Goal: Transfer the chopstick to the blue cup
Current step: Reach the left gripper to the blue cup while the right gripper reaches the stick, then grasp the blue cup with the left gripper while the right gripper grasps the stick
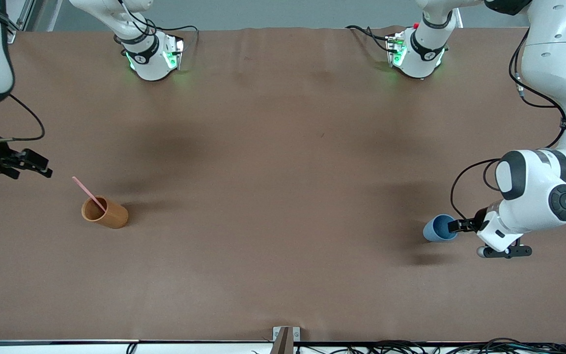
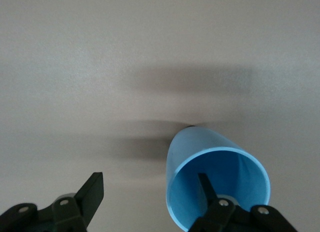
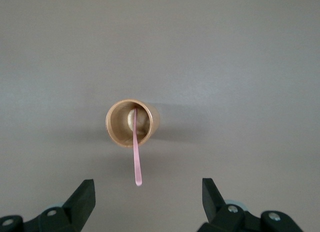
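Note:
The pale pink chopstick [image 1: 88,191] stands slanted in the orange-brown cup [image 1: 104,212] toward the right arm's end of the table; both also show in the right wrist view, the chopstick [image 3: 136,159] and the cup [image 3: 132,123]. My right gripper [image 1: 35,164] [image 3: 147,194] is open and empty, in the air apart from the stick's upper end. The blue cup [image 1: 438,229] [image 2: 217,179] stands toward the left arm's end. My left gripper [image 1: 455,226] [image 2: 149,192] is open, with one finger [image 2: 205,189] inside the cup and the other outside its wall.
The brown table [image 1: 283,196] is bare between the two cups. The arms' bases [image 1: 153,54] stand along its edge farthest from the front camera. Cables and a bracket [image 1: 285,339] lie at the nearest edge.

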